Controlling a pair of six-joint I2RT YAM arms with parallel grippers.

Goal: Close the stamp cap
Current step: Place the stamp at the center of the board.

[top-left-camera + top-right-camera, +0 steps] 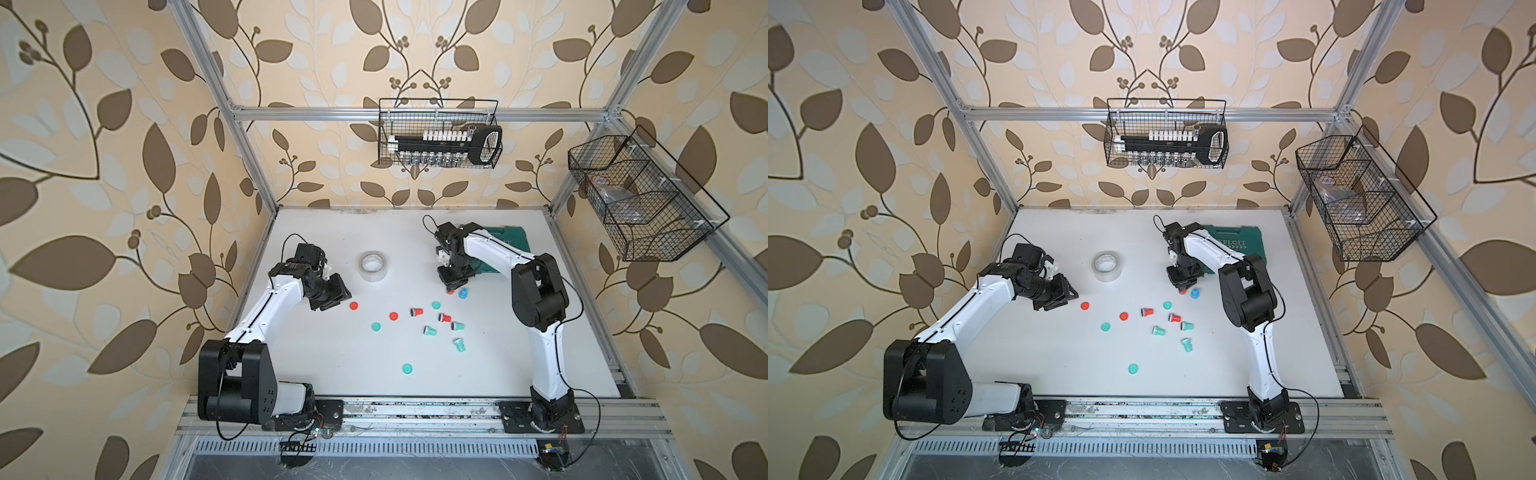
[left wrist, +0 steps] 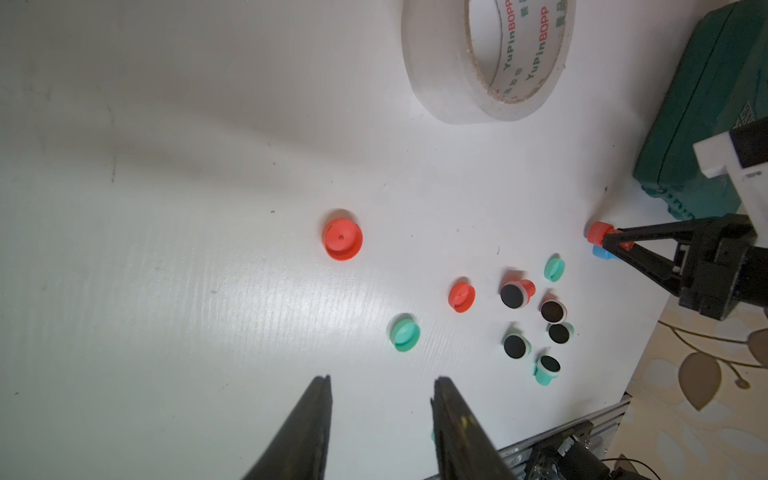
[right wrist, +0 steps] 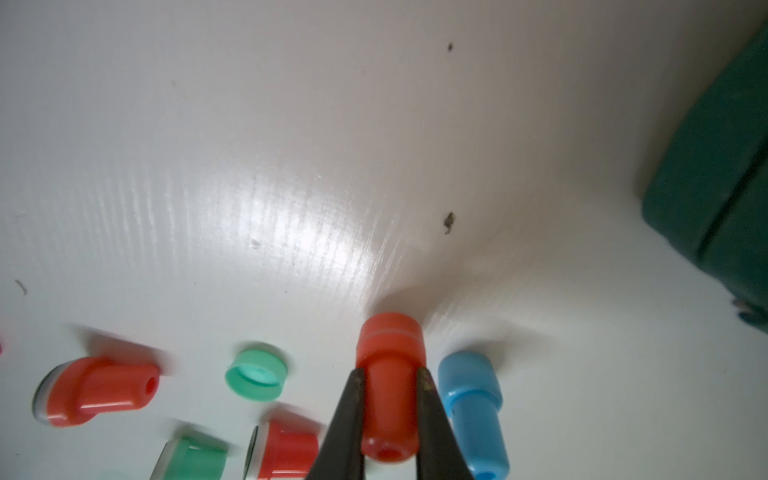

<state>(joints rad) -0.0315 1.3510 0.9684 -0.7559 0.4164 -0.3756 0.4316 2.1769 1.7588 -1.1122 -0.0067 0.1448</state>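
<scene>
Two grippers: left of centre, the left gripper (image 1: 337, 300) hangs half open and empty above the table (image 1: 332, 365), while right of centre the right gripper (image 1: 452, 287) pinches the stem of the red stamp (image 3: 390, 338) standing beside a blue stamp (image 3: 469, 386).

Both top views sat high on the robot's side and looked steeply down on the whole table (image 1: 332, 365), nearly identical. Left wrist camera looked past the left gripper (image 2: 380, 382) from mid-height, across to the tape roll (image 2: 453, 95). Right wrist camera sat low and very close behind the right gripper (image 3: 390, 374). Both wrist views shared the red stamp (image 3: 388, 340), blue stamp (image 3: 469, 386) and green case (image 3: 715, 199).
</scene>
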